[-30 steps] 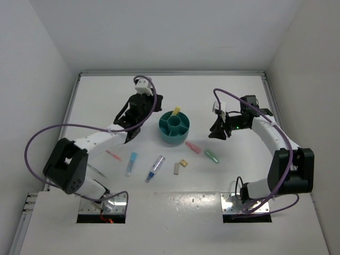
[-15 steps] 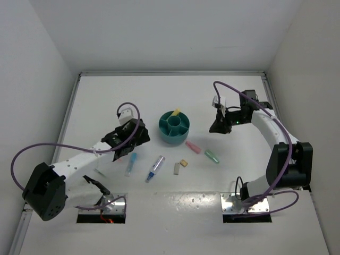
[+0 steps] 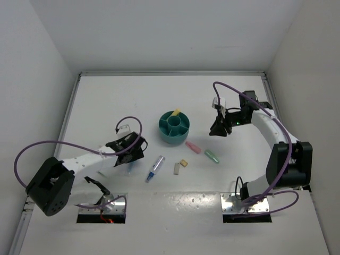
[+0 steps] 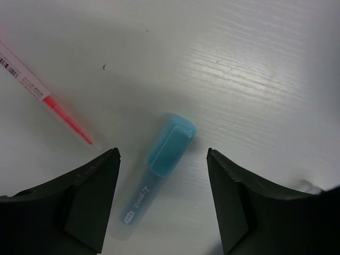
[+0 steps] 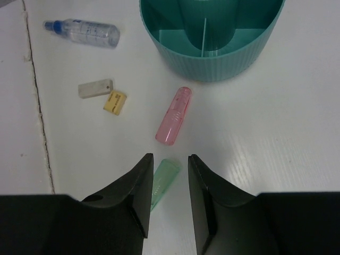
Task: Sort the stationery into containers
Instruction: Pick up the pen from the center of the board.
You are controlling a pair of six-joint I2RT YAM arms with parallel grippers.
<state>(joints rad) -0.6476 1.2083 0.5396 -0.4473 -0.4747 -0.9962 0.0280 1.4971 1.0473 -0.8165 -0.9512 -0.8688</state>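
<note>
In the left wrist view a light-blue marker (image 4: 159, 170) lies on the white table, straight below my open left gripper (image 4: 162, 154), whose jaws stand wide on either side of it without touching. A thin pink pen (image 4: 53, 103) lies to its left. My right gripper (image 5: 170, 158) hovers open with a narrow gap and holds nothing. A green marker (image 5: 164, 178) shows through that gap on the table below. Beyond it lie a pink marker (image 5: 174, 117) and the round teal organiser (image 5: 212, 64). A yellow marker (image 3: 176, 111) stands in the organiser (image 3: 174, 133).
A tan eraser (image 3: 184, 163), a grey eraser (image 3: 176, 168) and a clear-blue pen (image 3: 155, 168) lie in front of the organiser. White walls close the table at the back and sides. Purple cables loop off both arms.
My left arm swung from beside the organiser down to the near left, over the light-blue marker, and its jaws opened. The right arm only shifted slightly.
</note>
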